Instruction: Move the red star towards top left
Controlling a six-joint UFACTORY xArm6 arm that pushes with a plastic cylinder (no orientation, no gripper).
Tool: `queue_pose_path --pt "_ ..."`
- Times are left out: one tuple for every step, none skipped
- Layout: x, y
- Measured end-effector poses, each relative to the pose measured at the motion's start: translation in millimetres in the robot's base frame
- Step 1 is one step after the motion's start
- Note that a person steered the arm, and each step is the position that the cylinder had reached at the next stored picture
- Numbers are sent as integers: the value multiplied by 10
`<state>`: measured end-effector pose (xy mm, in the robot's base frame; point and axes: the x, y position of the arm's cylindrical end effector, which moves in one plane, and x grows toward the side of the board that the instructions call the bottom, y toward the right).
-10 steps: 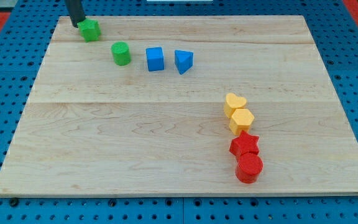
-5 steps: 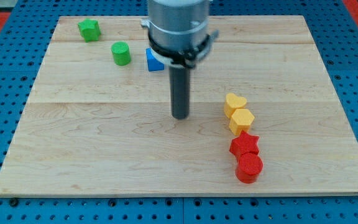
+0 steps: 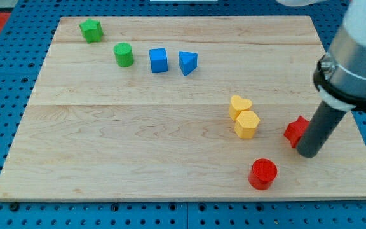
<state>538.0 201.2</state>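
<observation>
The red star (image 3: 295,131) lies at the view's right, partly hidden behind my rod. My tip (image 3: 309,153) rests on the board, touching the star's right side. The red cylinder (image 3: 262,173) stands below and left of the star, apart from it. The yellow heart (image 3: 239,105) and yellow hexagon (image 3: 247,124) touch each other, left of the star.
At the view's top left sit a green star-like block (image 3: 91,30), a green cylinder (image 3: 124,55), a blue cube (image 3: 159,60) and a blue triangle (image 3: 187,62). The wooden board (image 3: 126,140) lies on a blue pegboard.
My tip swept from the top left across the middle to the right side. The red star shifted right and up, away from the yellow hexagon. The red cylinder moved slightly down and right.
</observation>
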Motion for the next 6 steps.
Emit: queue_pose_path --pt "-380 33" --pt "-759 -252" --pt "-1148 -161" --pt "-1521 -47" --pt "-1761 -481" --pt "-1905 -275"
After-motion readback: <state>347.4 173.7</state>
